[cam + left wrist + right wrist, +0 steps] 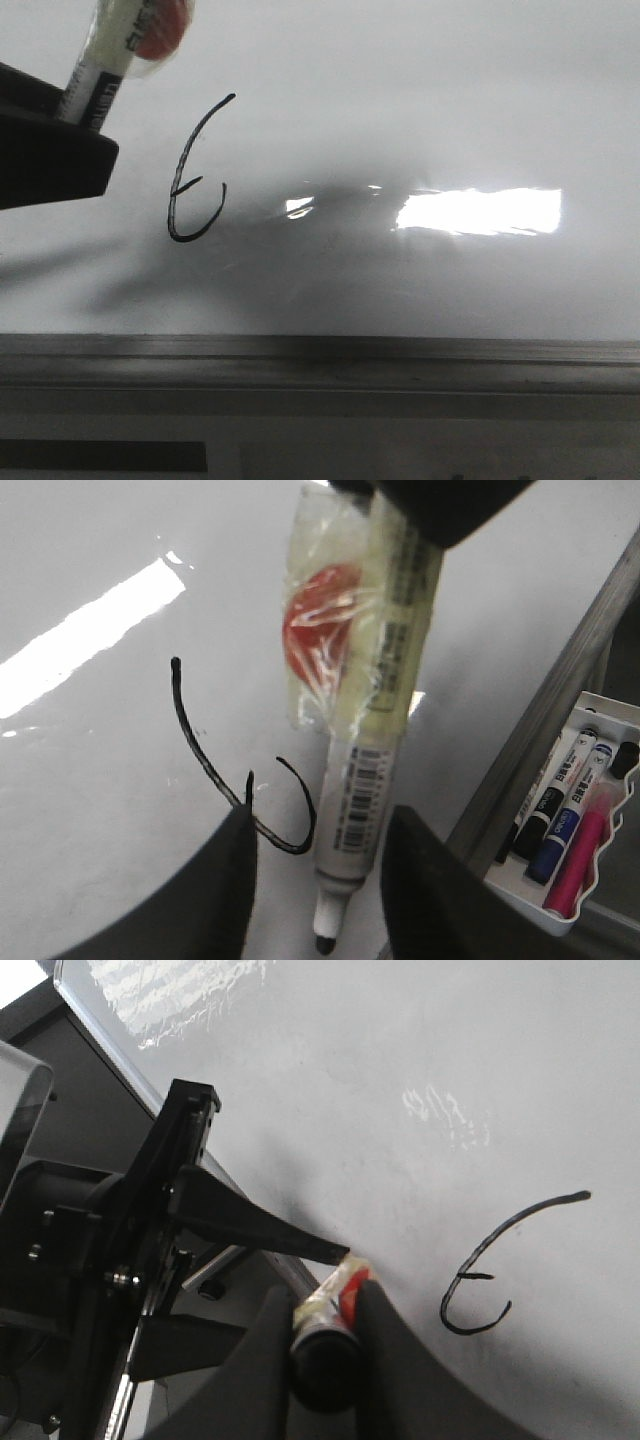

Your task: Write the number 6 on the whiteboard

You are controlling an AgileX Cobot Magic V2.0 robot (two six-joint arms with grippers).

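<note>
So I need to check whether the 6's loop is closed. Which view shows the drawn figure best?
The front view: the number 6 sits whole and unobstructed, its loop still open. The left wrist view has a finger covering its lower part. The right wrist view shows it whole but slanted.

The number 6 (195, 172) lies on the whiteboard (420, 110), toward its left side; the marker (100, 75) stands farther left, its tip clear of the figure; the rail (320, 362) runs along the whiteboard's near edge; past the rail, a tray (600, 820) holds several spare markers (560, 825) side by side.
</note>
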